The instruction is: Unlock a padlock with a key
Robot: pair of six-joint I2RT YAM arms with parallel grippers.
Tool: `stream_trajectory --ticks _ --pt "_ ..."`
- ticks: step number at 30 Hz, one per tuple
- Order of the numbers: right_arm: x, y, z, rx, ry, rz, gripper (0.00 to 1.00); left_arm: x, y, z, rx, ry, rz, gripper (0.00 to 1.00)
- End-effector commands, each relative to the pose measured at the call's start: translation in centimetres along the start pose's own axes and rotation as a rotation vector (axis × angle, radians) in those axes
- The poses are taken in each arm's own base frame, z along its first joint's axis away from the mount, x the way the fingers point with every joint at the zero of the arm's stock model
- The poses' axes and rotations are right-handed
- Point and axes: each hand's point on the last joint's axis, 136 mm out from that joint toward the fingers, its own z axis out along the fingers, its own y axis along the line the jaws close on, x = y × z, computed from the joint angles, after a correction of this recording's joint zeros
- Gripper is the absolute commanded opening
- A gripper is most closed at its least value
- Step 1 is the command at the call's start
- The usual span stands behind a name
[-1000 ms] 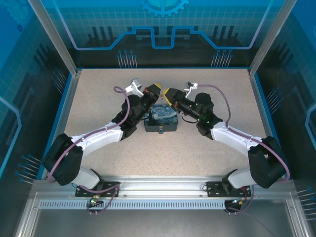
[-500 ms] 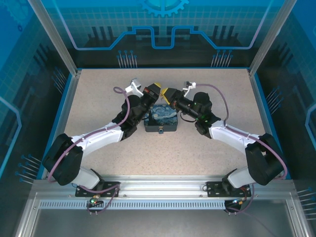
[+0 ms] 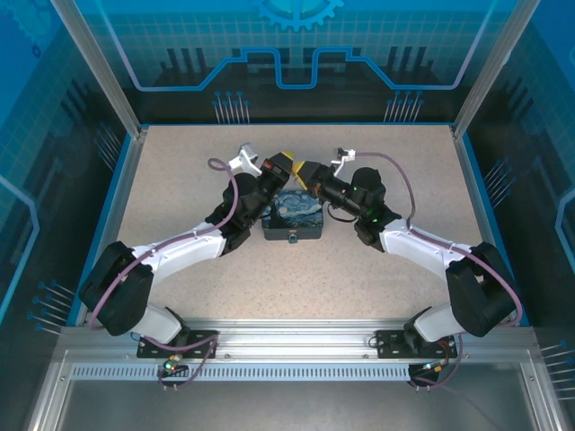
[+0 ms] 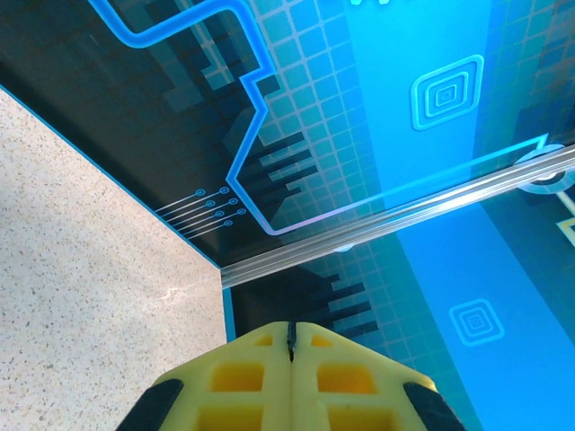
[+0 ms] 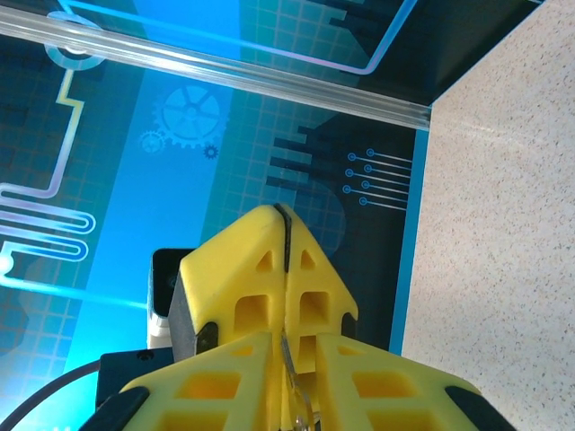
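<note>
While the left gripper [image 4: 290, 330] holds its yellow fingers pressed flat together over the far edge of the painted box [image 3: 292, 218], the right gripper [image 5: 289, 343] has its fingers a slit apart around a thin, silvery, curved strip of metal [image 5: 287, 366], key or shackle I cannot tell, nor whether they pinch it.

RIGHT WRIST VIEW: The right claw [image 5: 289, 341] faces the enclosure's blue wall [image 5: 108, 135]. Its yellow fingers [image 5: 207, 391] are drawn close around a thin metal sliver [image 5: 288, 361], possibly the key, though it is too slim to tell. Just ahead, the left claw [image 5: 285, 224] is pressed together, its tip toward the aluminium rail [image 5: 225, 67]. The speckled bench [image 5: 503, 224] lies at right.
</note>
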Motion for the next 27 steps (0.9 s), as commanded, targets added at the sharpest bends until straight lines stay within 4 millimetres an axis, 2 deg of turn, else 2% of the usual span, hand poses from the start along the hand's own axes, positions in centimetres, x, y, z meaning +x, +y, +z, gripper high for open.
stream_trajectory --ticks 1,6,9,12,13,14,17,19,22,27 --pt "0.8 1.7 0.3 -0.05 0.027 -0.018 0.19 -0.3 -0.9 0.3 0.026 -0.026 -0.008 0.0" --pt "1.1 1.3 0.1 -0.042 0.03 -0.016 0.13 -0.3 -1.0 0.4 0.027 -0.029 -0.006 0.0" --pt "1.1 1.1 0.0 -0.03 0.034 -0.016 0.0 -0.4 -1.2 0.4 0.032 -0.029 -0.008 0.0" --pt "0.9 0.7 -0.2 -0.015 0.033 -0.013 0.0 -0.3 -1.4 0.3 0.036 -0.021 -0.012 0.0" --pt "0.7 0.4 -0.4 -0.007 0.032 -0.013 0.0 -0.2 -1.4 0.3 0.037 -0.015 -0.011 0.05" --pt "0.5 0.1 -0.6 0.005 0.034 -0.01 0.0 -0.3 -1.6 0.1 0.042 -0.006 -0.006 0.17" --pt "-0.3 -0.7 -1.5 0.041 0.046 -0.019 0.0 -0.4 -1.5 -0.5 0.017 0.051 0.031 0.37" --pt "-0.8 -1.0 -2.2 0.061 0.054 -0.035 0.0 -0.7 -1.3 -0.8 0.0 0.108 0.046 0.44" --pt "-1.7 -1.2 -3.2 0.076 0.065 -0.046 0.0 -1.2 -1.2 -0.9 -0.001 0.239 0.058 0.5" --pt "-2.0 -1.5 -3.8 0.079 0.115 -0.046 0.0 -1.0 -1.8 -0.6 0.043 0.467 0.069 0.52"
